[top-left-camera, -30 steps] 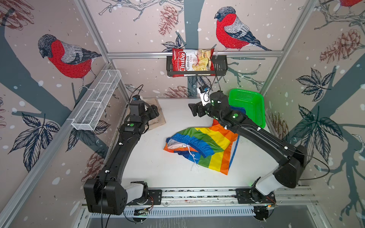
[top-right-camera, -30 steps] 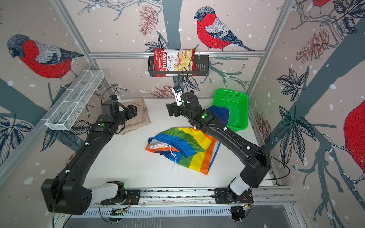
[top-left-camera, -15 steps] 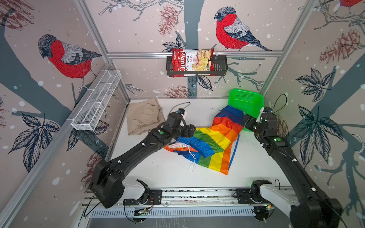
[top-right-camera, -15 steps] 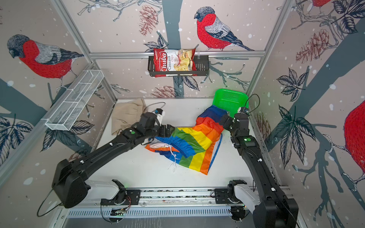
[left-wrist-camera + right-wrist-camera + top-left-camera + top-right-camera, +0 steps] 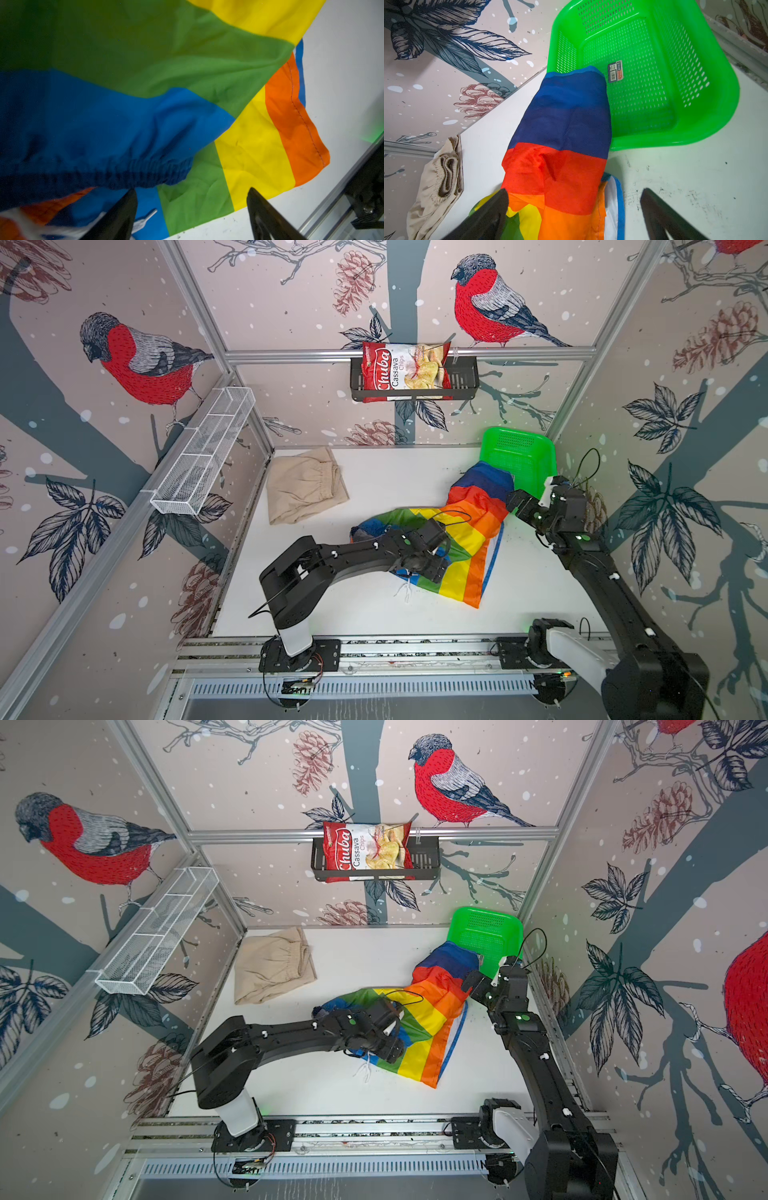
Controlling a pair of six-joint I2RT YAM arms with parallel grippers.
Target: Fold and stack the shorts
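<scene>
At mid-worktop (image 5: 374, 605) in both top views, rainbow shorts (image 5: 469, 539) lie crumpled, far end over the basket (image 5: 536, 456) rim; beige shorts (image 5: 305, 485) lie far left. Left wrist: left gripper (image 5: 192, 209) open by the blue waistband (image 5: 124, 174). Right wrist: right gripper (image 5: 575, 209) open, one finger over the shorts, one over bare worktop.

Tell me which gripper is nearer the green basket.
Right. The right gripper hovers open just off the near rim of the green basket, over the rainbow shorts. The left gripper is mid-table over their waistband, well away.
</scene>
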